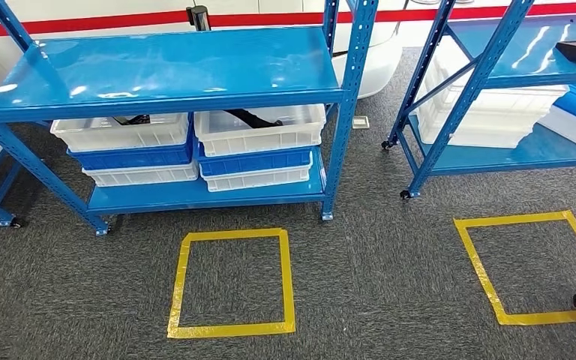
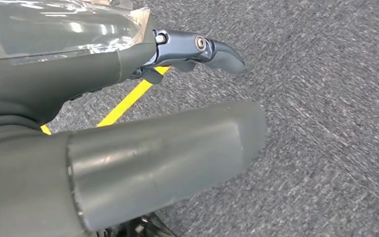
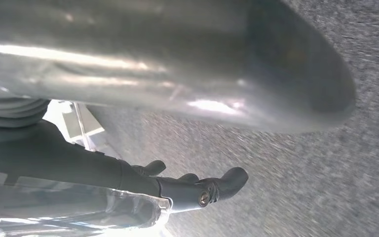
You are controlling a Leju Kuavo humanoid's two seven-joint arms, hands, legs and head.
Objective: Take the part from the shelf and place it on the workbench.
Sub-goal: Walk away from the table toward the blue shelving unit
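Both hands (image 2: 143, 143) (image 3: 177, 74) hang seemingly open above carpet, facing two shelves (image 1: 195, 71) and two taped squares (image 1: 232, 283).

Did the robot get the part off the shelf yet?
Not yet. Dark parts still lie in the white bins on the blue shelf's lower level, ahead of the robot. The left hand and right hand both hang over the grey carpet, holding nothing. Still left: go up to the shelf, pick a part, carry it to the workbench.
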